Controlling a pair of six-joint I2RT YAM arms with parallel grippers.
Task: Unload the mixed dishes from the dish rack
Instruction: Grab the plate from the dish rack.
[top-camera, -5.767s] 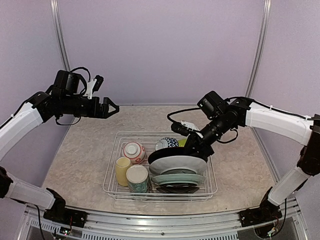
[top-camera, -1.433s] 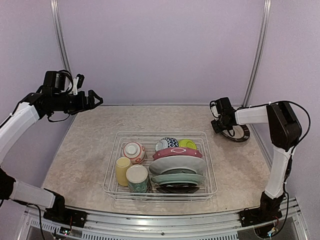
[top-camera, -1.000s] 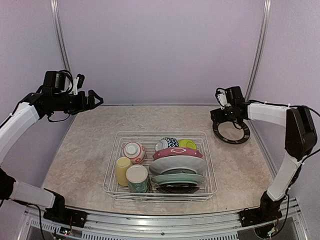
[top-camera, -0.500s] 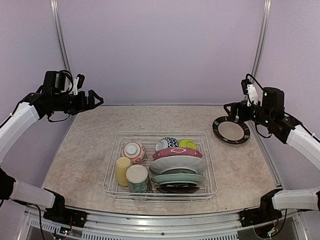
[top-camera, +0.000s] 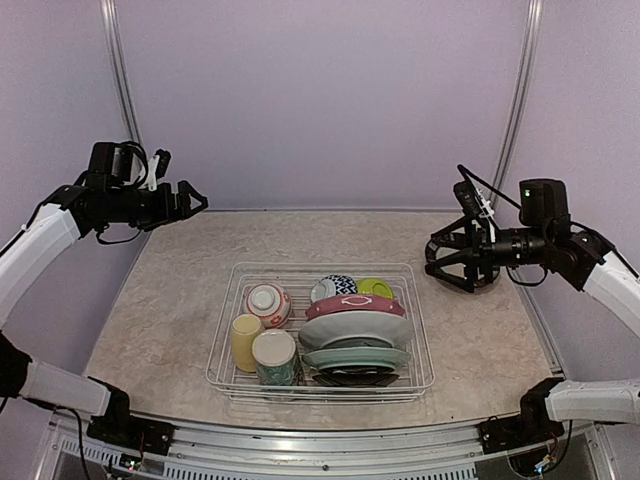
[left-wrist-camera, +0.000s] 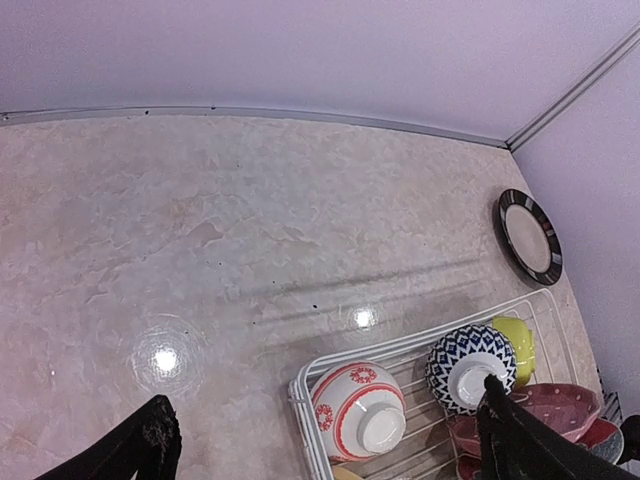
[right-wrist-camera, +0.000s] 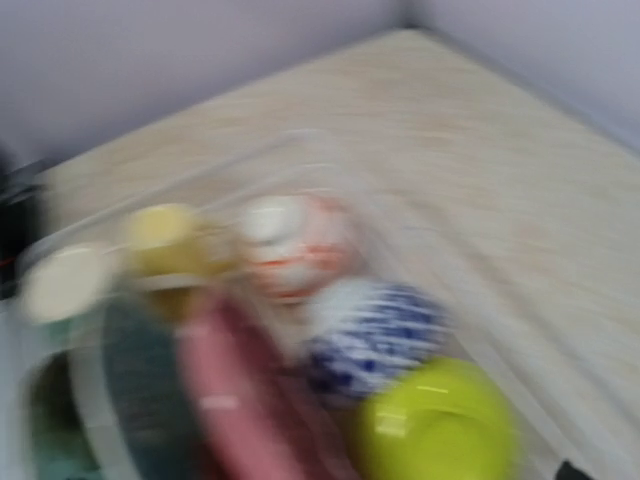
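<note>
The dish rack (top-camera: 221, 350) stands mid-table with the mixed dishes in it. On its left are a red-patterned bowl (top-camera: 268, 303), a pale yellow mug (top-camera: 245, 340) and a floral cup (top-camera: 275, 358). At its back are a black-and-white bowl (top-camera: 335, 288) and a lime-green bowl (top-camera: 376, 288). Maroon (top-camera: 355, 305), grey-white (top-camera: 355, 328) and teal (top-camera: 357, 357) plates stand in a row. My left gripper (top-camera: 196, 202) hangs open and empty high at the far left. My right gripper (top-camera: 436, 260) is open and empty, right of the rack, pointing at it.
A black-rimmed plate (left-wrist-camera: 530, 237) lies on the table by the right wall, mostly hidden behind my right gripper in the top view. The right wrist view is motion-blurred; it shows the lime-green bowl (right-wrist-camera: 435, 420) nearest. Walls close in the back and both sides.
My right arm has swung away from the black-rimmed plate, which stays on the table, and its open gripper now faces the rack. The left arm has moved a little to the left.
</note>
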